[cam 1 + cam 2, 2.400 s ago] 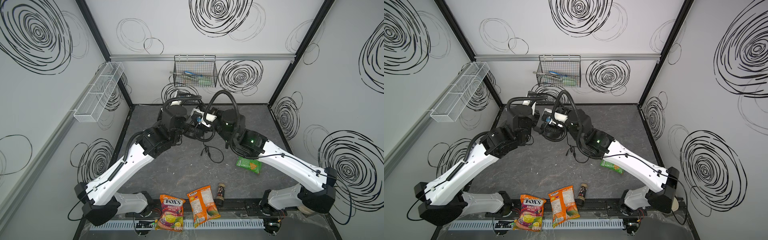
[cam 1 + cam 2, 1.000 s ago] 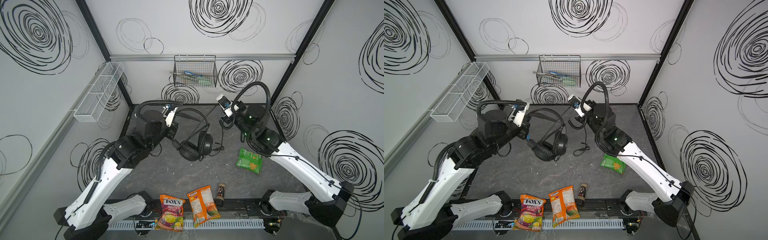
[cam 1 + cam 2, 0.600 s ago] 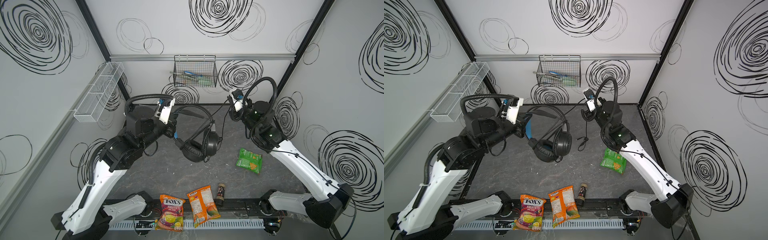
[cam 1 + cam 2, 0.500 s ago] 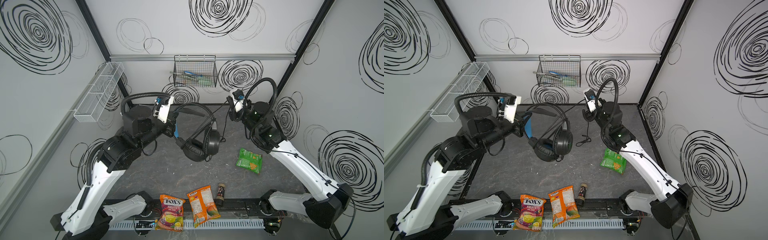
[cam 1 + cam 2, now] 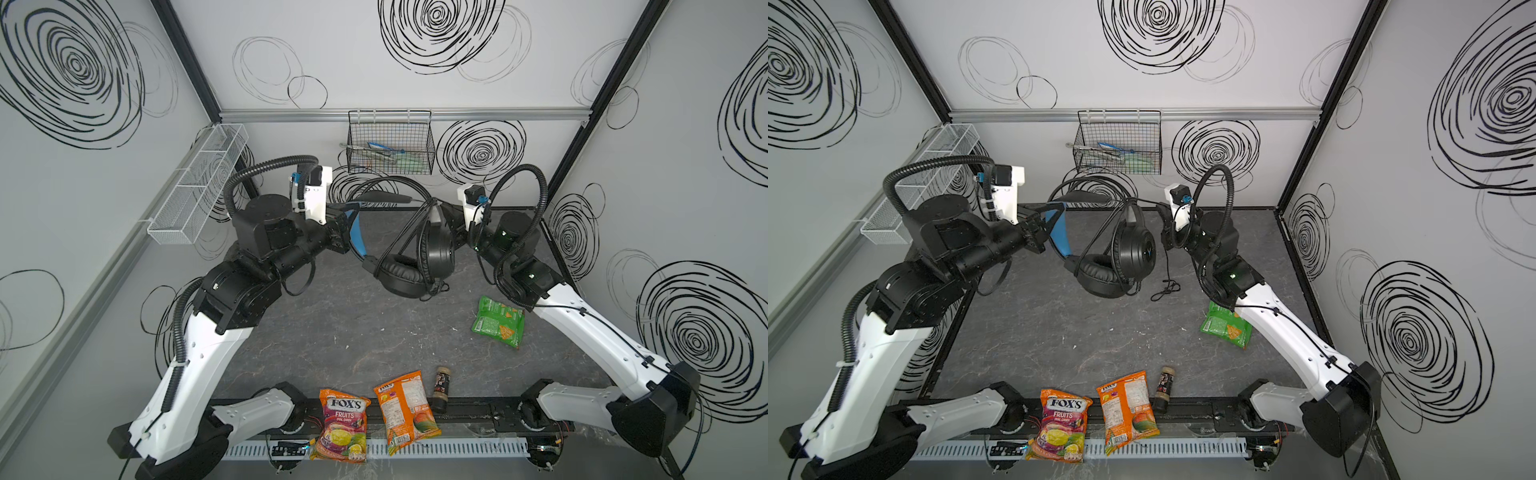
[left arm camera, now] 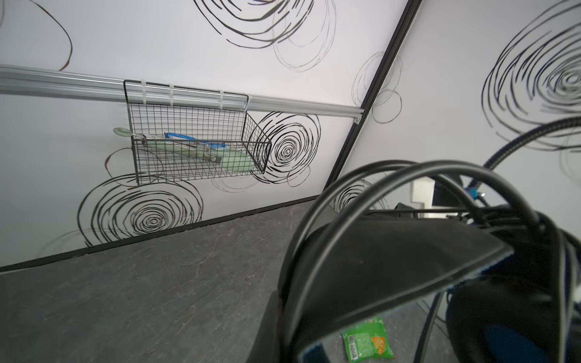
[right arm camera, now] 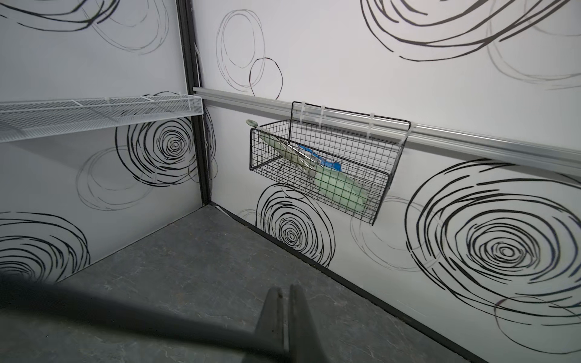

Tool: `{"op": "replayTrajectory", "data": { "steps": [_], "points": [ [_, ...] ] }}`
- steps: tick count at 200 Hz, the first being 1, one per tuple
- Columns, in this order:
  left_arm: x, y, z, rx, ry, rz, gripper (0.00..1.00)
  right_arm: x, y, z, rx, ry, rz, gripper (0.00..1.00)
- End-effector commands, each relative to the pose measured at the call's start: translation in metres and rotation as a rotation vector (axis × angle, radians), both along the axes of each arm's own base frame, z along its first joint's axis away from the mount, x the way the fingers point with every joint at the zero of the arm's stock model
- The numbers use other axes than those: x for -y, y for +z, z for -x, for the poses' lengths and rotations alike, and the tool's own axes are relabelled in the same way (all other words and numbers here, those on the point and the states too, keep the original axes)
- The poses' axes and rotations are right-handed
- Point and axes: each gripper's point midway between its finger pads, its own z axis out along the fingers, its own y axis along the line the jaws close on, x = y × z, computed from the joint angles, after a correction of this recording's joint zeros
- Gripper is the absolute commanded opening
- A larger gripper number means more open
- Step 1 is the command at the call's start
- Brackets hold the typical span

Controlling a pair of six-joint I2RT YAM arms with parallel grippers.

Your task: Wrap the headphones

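The black headphones [image 5: 415, 266] [image 5: 1117, 266] hang in the air above the grey floor, cups down, in both top views. My left gripper [image 5: 345, 226] [image 5: 1039, 227] is shut on their blue inner headband [image 5: 356, 232]. The thin black cable [image 5: 405, 232] runs in loops from the arch down around the cups. My right gripper [image 5: 446, 212] [image 5: 1162, 210] sits just right of the arch, shut on the cable. In the right wrist view its fingers [image 7: 285, 290] are nearly together with the blurred cable [image 7: 141, 317] crossing into them. The cable's loose end [image 5: 1166, 286] lies on the floor.
A green snack packet [image 5: 498, 320] lies on the floor under the right arm. Two candy and chip bags [image 5: 343, 424] [image 5: 405, 411] and a small bottle [image 5: 442, 384] sit at the front edge. A wire basket [image 5: 390, 147] hangs on the back wall and a white mesh shelf [image 5: 199, 183] on the left wall.
The left arm has lifted the headphones. The right gripper's jaws have closed on the cable, which now lies over the headphones' top.
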Motion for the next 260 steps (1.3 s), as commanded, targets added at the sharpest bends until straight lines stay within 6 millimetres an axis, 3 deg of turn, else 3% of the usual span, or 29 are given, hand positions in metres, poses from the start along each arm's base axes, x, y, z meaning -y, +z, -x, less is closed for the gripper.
{"op": "replayTrajectory", "data": {
  "steps": [1,24,60,86,142,260],
  "points": [
    [0.005,0.095,0.025,0.184,-0.113,0.354,0.0,-0.007,0.005,-0.001,-0.037,0.039,-0.091,0.03],
    [0.004,0.096,0.015,0.169,-0.087,0.403,0.0,-0.019,0.017,0.006,-0.035,0.105,-0.143,0.05],
    [0.012,0.102,0.008,0.154,-0.115,0.468,0.0,-0.041,0.012,0.015,-0.067,0.191,-0.166,0.06],
    [0.021,0.095,0.003,0.118,-0.14,0.506,0.0,-0.052,0.022,0.026,-0.057,0.247,-0.194,0.09],
    [0.022,0.093,-0.004,0.096,-0.142,0.583,0.0,-0.058,0.05,0.047,-0.051,0.36,-0.312,0.23],
    [0.011,0.091,-0.011,0.074,-0.132,0.652,0.0,-0.065,0.06,0.063,-0.08,0.468,-0.432,0.32]
  ]
}}
